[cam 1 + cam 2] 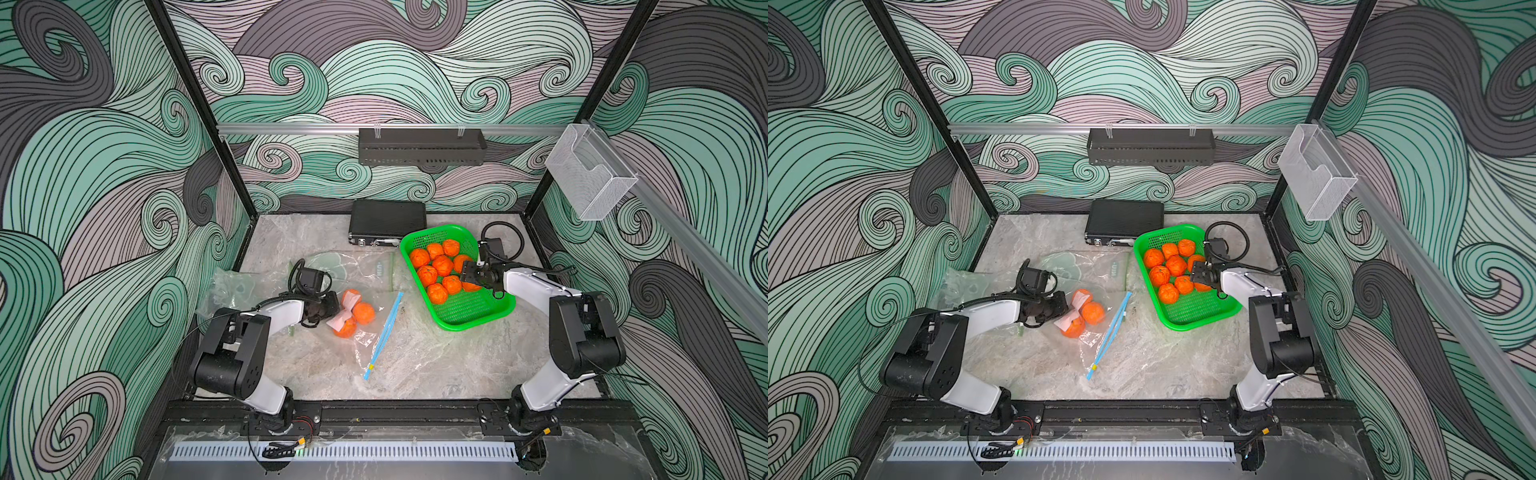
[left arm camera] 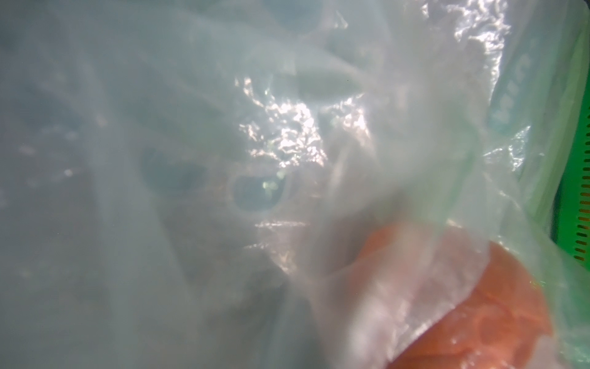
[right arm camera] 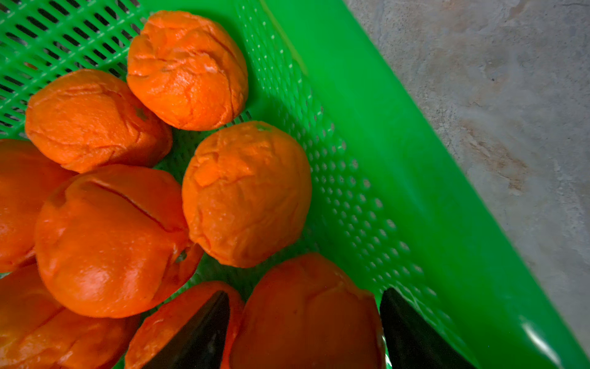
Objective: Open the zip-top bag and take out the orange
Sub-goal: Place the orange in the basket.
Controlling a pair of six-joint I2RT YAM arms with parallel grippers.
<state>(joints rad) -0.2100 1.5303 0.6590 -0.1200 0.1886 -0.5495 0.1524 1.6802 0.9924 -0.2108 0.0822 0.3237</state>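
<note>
Left of the green perforated plastic basket, round oranges lie in the clear zip-top bag, its blue zip facing the basket; left jaws pinch the bag, right jaws gape around a basketed orange.

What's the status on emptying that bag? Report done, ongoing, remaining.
Done: zip-top bag looks unzipped; several oranges lie in the green basket. In hand: left claw pinches the bag; right claw straddles an orange in the basket, grip unclear. Left: three oranges inside the bag.
</note>
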